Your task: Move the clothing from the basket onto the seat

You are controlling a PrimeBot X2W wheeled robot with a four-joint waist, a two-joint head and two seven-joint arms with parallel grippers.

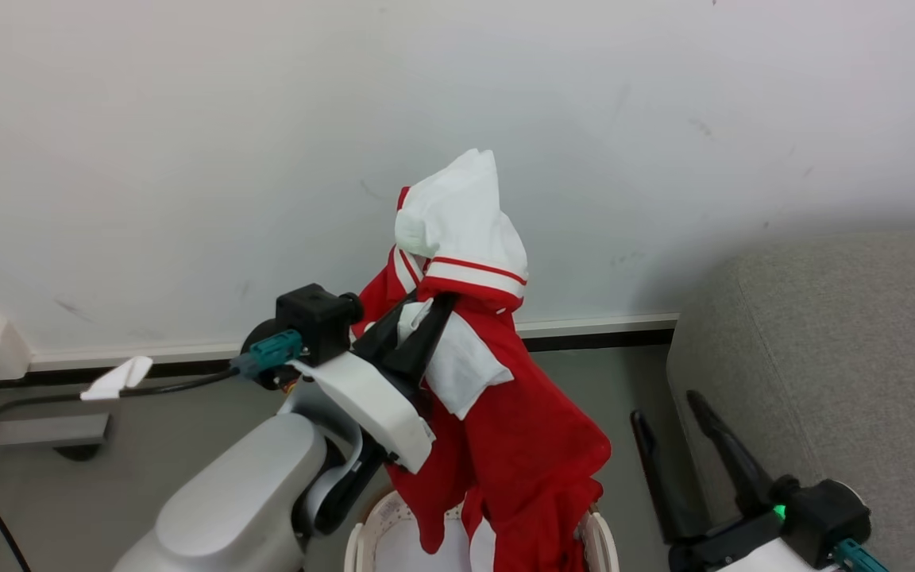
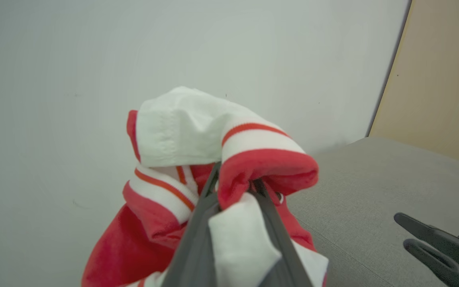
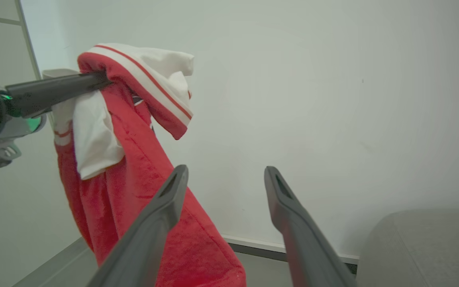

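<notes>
Nearest you, the basket (image 1: 604, 540) sits under the dangling red clothing (image 1: 521, 429). Your right gripper (image 1: 664, 407) stands spread wide, gripping nothing, beside the seat (image 1: 839, 357). Higher up, your left gripper (image 1: 435, 308) is clamped on that clothing, aloft before the white wall (image 1: 187, 119).

Saw only the rim of the basket (image 1: 602, 548), cut by the bottom edge under the clothing (image 1: 529, 445); lost the left hand's (image 1: 428, 311) tips, probably in its folds.

Hanging clothing (image 1: 521, 429) blocks the basket (image 1: 358, 552) mouth (floor (image 1: 608, 381) toward seat (image 1: 839, 357) lies bare).
</notes>
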